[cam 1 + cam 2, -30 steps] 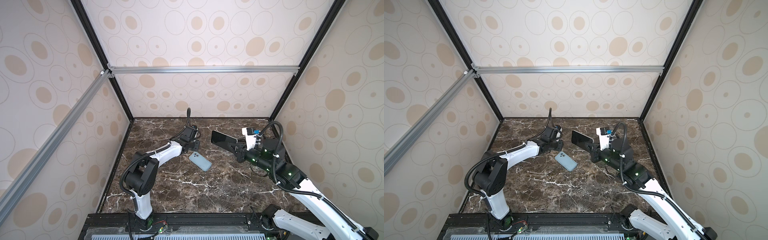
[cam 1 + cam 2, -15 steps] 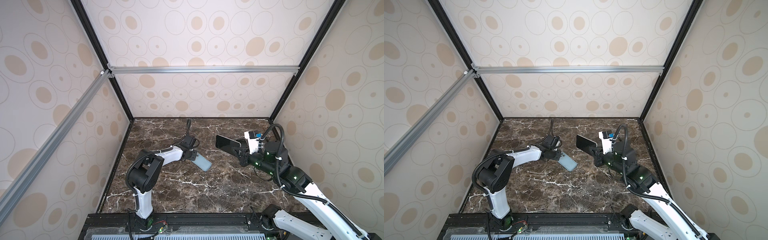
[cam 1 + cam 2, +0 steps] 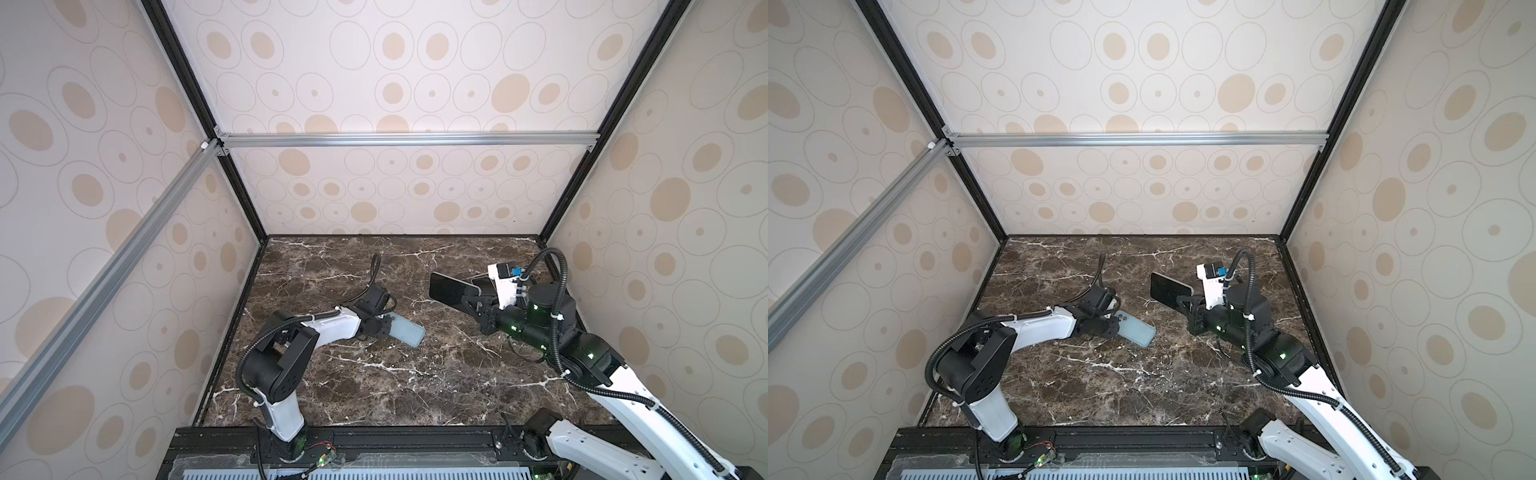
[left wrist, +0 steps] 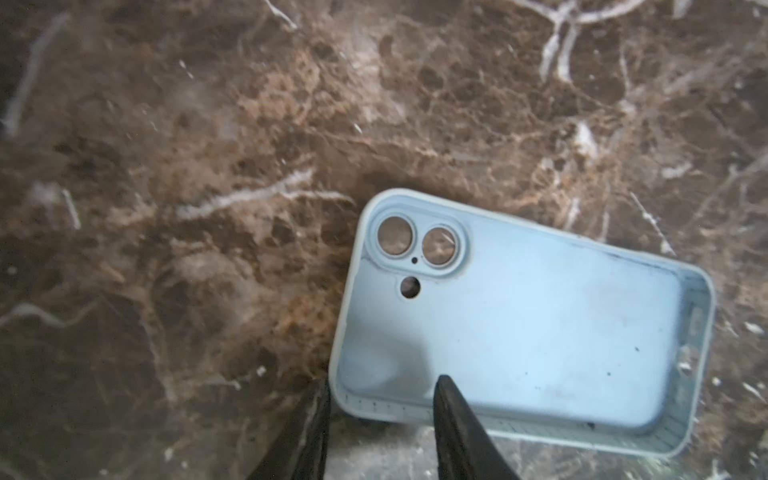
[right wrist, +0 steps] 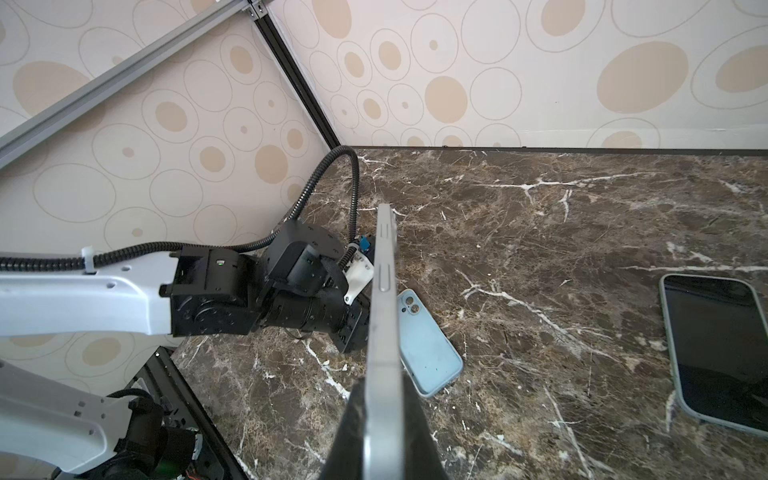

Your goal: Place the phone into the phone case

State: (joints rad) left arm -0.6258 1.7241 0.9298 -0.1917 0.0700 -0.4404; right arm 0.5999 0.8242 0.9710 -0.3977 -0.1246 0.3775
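1. Phone case (image 3: 409,332): it lies flat, open side up, near the middle of the bench (image 3: 415,395), slightly toward the left edge.
2. Left tool (image 4: 382,380): the jaws stand at a narrow gap and straddle the case corner at the camera-cutout end. One finger (image 4: 316,415) is outside the wall and the other is over the case interior. The wall is not pinched.
3. Right tool (image 5: 384,388): it is clamped on the phone (image 3: 451,291) and holds it on edge, clear of the bench.
4. Phone position: it is between the bench middle and the right edge, toward the back edge, well apart from the case.
5. Second phone (image 5: 715,353): in the right wrist view, it lies screen up on the bench.
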